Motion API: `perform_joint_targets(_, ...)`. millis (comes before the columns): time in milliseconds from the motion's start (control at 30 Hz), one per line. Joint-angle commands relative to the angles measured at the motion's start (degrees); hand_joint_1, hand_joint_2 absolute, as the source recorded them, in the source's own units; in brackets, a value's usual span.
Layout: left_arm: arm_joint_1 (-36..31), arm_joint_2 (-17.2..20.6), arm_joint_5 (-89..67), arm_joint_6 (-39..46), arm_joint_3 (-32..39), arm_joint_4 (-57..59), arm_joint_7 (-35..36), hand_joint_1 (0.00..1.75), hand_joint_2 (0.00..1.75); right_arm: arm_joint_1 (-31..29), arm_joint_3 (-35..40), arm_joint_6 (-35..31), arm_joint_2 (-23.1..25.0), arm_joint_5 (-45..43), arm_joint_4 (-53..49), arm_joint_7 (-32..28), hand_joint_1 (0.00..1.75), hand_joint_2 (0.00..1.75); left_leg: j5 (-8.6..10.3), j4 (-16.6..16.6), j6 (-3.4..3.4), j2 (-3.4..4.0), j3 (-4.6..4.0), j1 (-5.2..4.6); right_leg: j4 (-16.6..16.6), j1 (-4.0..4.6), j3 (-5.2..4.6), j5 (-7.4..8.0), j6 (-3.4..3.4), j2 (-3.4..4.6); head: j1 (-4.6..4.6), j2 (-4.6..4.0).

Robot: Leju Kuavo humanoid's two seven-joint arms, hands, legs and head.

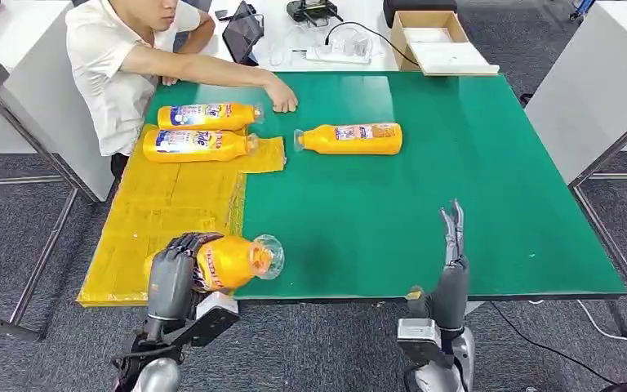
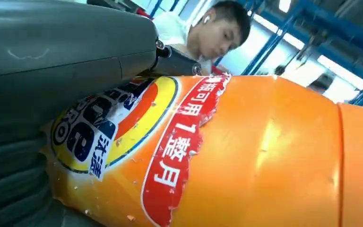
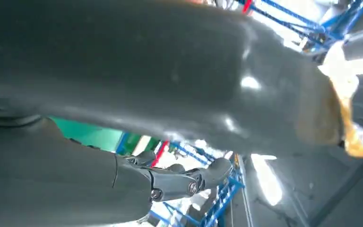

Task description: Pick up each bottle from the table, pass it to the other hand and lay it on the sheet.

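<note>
My left hand grips an orange bottle over the near edge of the yellow sheet, its clear cap pointing right. Up close, the bottle's label lies against my left hand. Two more orange bottles lie on the far part of the sheet. Another orange bottle lies on the green table, cap to the left. My right hand stands open at the table's near edge, fingers straight and pointing away, holding nothing. In the right wrist view that hand is dark and blurred.
A person sits at the far left corner with a hand resting on the table beside the far bottles. A cardboard box, a tablet and cables lie beyond the far edge. White tables stand on both sides.
</note>
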Motion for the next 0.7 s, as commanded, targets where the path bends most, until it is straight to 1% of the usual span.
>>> perform_joint_targets(33, -7.6, 1.0, -1.5, -0.4, 0.4, 15.1, 1.4, 1.75, 1.75, -2.5, -0.8, 0.9, 1.4, 0.0, 5.7, 0.7, 0.0, 0.0, -0.01, -0.1, -0.07, 0.04, 0.18, 0.03, -0.1, 0.04, 0.19, -0.01, -0.08, -0.02, -0.02, 0.0)
perform_joint_targets(67, -7.6, 1.0, -1.5, -0.4, 0.4, 15.1, 1.4, 1.75, 1.75, -2.5, -0.8, 0.9, 1.4, 0.0, 5.7, 0.7, 0.0, 0.0, -0.04, -0.1, -0.1, 0.07, 0.28, 0.05, -0.1, 0.06, 0.29, -0.03, -0.11, -0.03, -0.02, 0.0)
perform_joint_targets(133, -7.3, 1.0, -1.5, -0.3, 0.4, 14.7, 1.4, 1.75, 1.75, -2.4, -0.8, 0.8, 1.3, 0.0, 5.4, 0.7, 0.0, 0.0, -0.01, -0.1, -0.05, 0.04, 0.13, 0.02, 0.0, 0.02, 0.13, -0.01, -0.05, -0.03, 0.0, 0.0)
perform_joint_targets(167, -7.3, 1.0, -1.5, -0.3, 0.4, 14.7, 1.4, 1.75, 1.75, -2.4, -0.8, 0.8, 1.3, 0.0, 5.4, 0.7, 0.0, 0.0, -0.06, -0.1, -0.09, 0.06, 0.26, 0.04, -0.1, 0.05, 0.26, -0.06, -0.1, -0.04, 0.0, -0.02)
perform_joint_targets(200, -7.6, 1.1, -3.0, -0.6, 0.2, 15.2, 2.8, 1.75, 1.75, -2.5, -0.4, 1.5, 0.9, 0.7, 5.6, 1.4, 0.0, 0.0, -0.04, -0.1, -0.07, 0.06, 0.18, 0.04, -0.1, 0.04, 0.19, -0.03, -0.07, -0.02, -0.02, 0.0)
perform_joint_targets(233, -9.7, 0.9, -4.6, -2.1, 0.4, 18.8, 5.3, 1.75, 1.75, -3.3, 0.2, 2.3, 1.0, 1.3, 6.9, 2.1, 0.0, 0.0, -0.08, -0.1, -0.12, 0.07, 0.33, 0.06, -0.1, 0.07, 0.34, -0.07, -0.12, -0.04, -0.02, 0.0)
perform_joint_targets(267, -11.9, 0.6, -6.2, -2.4, 0.6, 22.9, 7.0, 1.75, 1.75, -4.2, 0.6, 3.1, 1.2, 1.3, 8.4, 2.4, 0.0, 0.0, -0.05, -0.1, -0.09, 0.08, 0.21, 0.04, -0.1, 0.05, 0.23, -0.04, -0.09, -0.01, -0.02, -0.02)
perform_joint_targets(367, -20.0, 0.0, -11.8, -0.6, 1.1, 38.8, 10.8, 1.75, 1.75, -6.7, 2.3, 5.1, 1.2, 1.8, 13.1, 3.6, 0.0, 0.0, -0.03, -0.1, -0.13, 0.03, 0.3, 0.07, -0.1, 0.08, 0.34, -0.04, -0.14, -0.09, -0.02, 0.0)
perform_joint_targets(433, -23.8, -0.5, -13.5, -1.0, 1.8, 46.1, 12.1, 1.75, 1.75, -7.7, 2.7, 5.5, 1.2, 1.9, 15.3, 3.7, 0.0, 0.0, 0.09, -0.2, -0.13, -0.1, 0.3, 0.07, -0.2, 0.08, 0.38, 0.04, -0.15, -0.19, 0.0, 0.0)
perform_joint_targets(500, -25.7, -1.0, -13.1, -1.5, 2.8, 50.3, 11.4, 1.75, 1.75, -8.2, 2.9, 5.8, 1.2, 1.8, 16.7, 3.7, 0.0, 0.0, 0.1, -0.2, -0.12, -0.05, 0.3, 0.06, -0.2, 0.08, 0.35, 0.08, -0.15, -0.13, 0.0, 0.0)
perform_joint_targets(567, -26.0, -1.2, -12.7, -2.0, 3.1, 51.6, 11.0, 1.75, 1.75, -8.2, 2.9, 5.9, 1.1, 1.8, 17.2, 3.6, 0.0, 0.0, 0.12, -0.1, -0.08, 0.02, 0.16, 0.06, -0.1, 0.07, 0.19, 0.09, -0.09, -0.05, 0.0, 0.0)
perform_joint_targets(600, -26.4, -1.3, -12.6, -2.2, 3.2, 52.1, 11.0, 1.75, 1.75, -8.2, 2.9, 5.9, 1.1, 1.8, 17.5, 3.5, 0.0, 0.0, 0.18, -0.2, -0.14, 0.04, 0.31, 0.07, -0.1, 0.09, 0.33, 0.09, -0.15, -0.06, -0.04, 0.0)
perform_joint_targets(633, -26.4, -1.3, -12.6, -2.2, 3.2, 52.1, 11.0, 1.75, 1.75, -8.2, 2.9, 5.9, 1.1, 1.8, 17.5, 3.5, 0.0, 0.0, 0.16, -0.1, -0.1, 0.05, 0.2, 0.05, -0.1, 0.05, 0.22, 0.09, -0.09, -0.01, -0.02, 0.0)
perform_joint_targets(700, -26.4, -1.3, -12.6, -2.2, 3.2, 52.1, 11.0, 1.75, 1.75, -8.2, 2.9, 5.9, 1.1, 1.8, 17.5, 3.5, 0.0, 0.0, 0.14, -0.1, -0.13, 0.09, 0.31, 0.05, -0.1, 0.07, 0.32, 0.06, -0.11, 0.02, -0.02, 0.0)
